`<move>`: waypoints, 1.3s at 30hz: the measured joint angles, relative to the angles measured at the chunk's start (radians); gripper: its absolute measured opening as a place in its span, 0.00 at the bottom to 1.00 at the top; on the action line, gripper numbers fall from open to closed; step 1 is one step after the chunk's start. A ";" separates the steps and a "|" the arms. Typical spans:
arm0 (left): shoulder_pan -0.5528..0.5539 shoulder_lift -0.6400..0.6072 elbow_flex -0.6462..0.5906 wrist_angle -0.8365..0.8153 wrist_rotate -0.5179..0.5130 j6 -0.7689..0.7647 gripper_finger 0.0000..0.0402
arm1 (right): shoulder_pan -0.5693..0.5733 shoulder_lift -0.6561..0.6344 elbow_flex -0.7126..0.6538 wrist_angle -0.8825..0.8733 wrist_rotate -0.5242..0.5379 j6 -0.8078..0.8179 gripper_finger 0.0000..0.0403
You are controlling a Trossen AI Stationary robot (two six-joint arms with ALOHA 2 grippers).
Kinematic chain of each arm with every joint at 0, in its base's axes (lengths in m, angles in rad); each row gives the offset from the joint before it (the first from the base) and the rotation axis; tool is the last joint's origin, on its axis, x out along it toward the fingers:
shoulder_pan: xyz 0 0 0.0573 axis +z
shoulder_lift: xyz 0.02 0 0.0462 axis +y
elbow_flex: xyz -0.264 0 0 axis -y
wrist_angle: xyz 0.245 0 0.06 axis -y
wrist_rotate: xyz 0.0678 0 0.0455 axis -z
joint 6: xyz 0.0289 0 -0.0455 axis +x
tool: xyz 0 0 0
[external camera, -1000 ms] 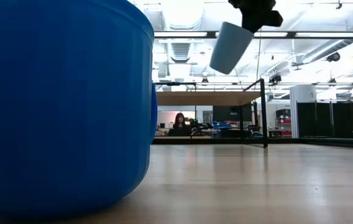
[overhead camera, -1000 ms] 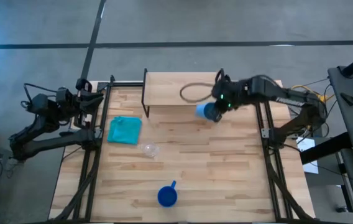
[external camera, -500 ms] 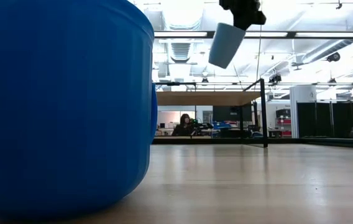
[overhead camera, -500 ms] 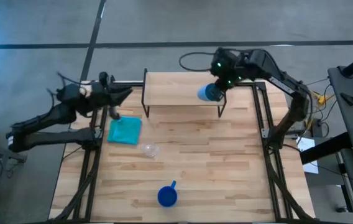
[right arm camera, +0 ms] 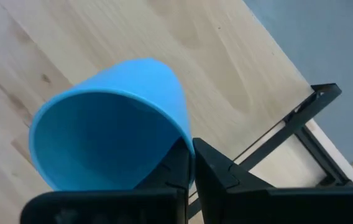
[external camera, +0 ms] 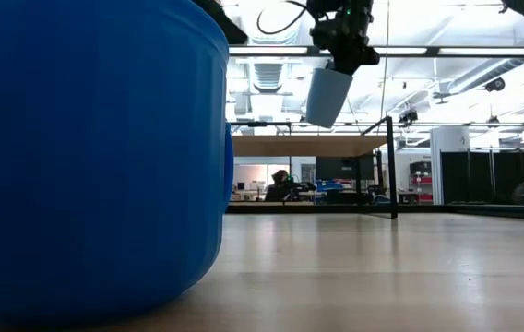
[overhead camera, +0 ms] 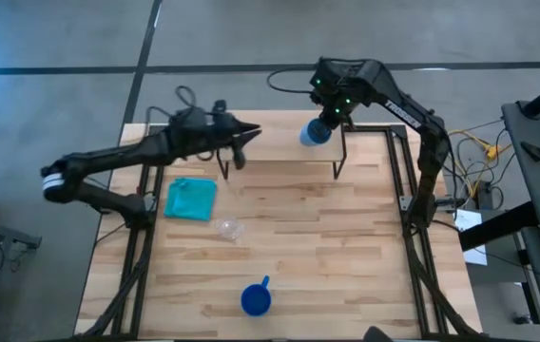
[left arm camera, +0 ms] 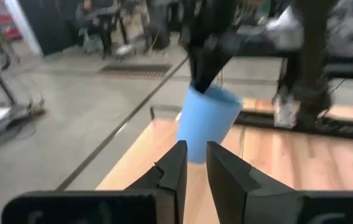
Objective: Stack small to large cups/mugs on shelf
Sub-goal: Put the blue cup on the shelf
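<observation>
My right gripper (overhead camera: pixel 328 118) is shut on the light blue handleless cup (overhead camera: pixel 314 132) and holds it in the air over the far right part of the shelf (overhead camera: pixel 270 144), a low light-wood board on black legs. My left gripper (overhead camera: pixel 241 155) reaches level over the shelf's left end, pointing at the cup (left arm camera: pixel 206 122); its fingers stand a narrow gap apart with nothing between them. The small clear cup (overhead camera: pixel 229 228) stands on the table's middle. The dark blue mug (overhead camera: pixel 256 300) stands near the front edge and fills the left of the low view (external camera: pixel 87 157). My right gripper pinches the light blue cup's rim (right arm camera: pixel 184 138), one finger inside the cup and one outside. The fingers come from above, pointing steeply down. The cup (external camera: pixel 327 96) hangs below them, slightly tilted with its base lowest, clear of the shelf board (external camera: pixel 303 146).
A teal cloth (overhead camera: pixel 191 199) lies on the table's left, in front of the shelf. Black metal frame rails run along the table's sides (overhead camera: pixel 403 190). A cable loops beyond the far edge (overhead camera: pixel 289 84). People sit in the room behind (external camera: pixel 281 184).
My left arm has swung out from the table's left edge toward the right, ending level over the shelf's left end. My right gripper has carried the light blue cup toward the far edge, from the shelf's front right to over its far right; the cup now hangs less tilted.
</observation>
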 joint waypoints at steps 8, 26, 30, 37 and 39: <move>0.014 0.235 0.107 0.078 0.008 -0.001 0.12 | -0.023 -0.012 0.000 0.000 -0.011 -0.001 0.02; 0.019 0.456 0.198 0.188 0.034 -0.054 0.12 | -0.023 -0.017 -0.002 0.000 -0.013 0.000 0.02; 0.021 0.476 0.199 0.225 0.035 -0.058 0.12 | -0.023 -0.017 -0.002 0.000 -0.015 0.000 0.02; 0.021 0.510 0.201 0.242 0.038 -0.106 0.12 | -0.023 -0.018 -0.003 -0.002 -0.057 0.000 0.02; 0.021 0.509 0.199 0.254 0.038 -0.106 0.12 | -0.023 -0.018 -0.003 0.000 -0.057 0.004 0.02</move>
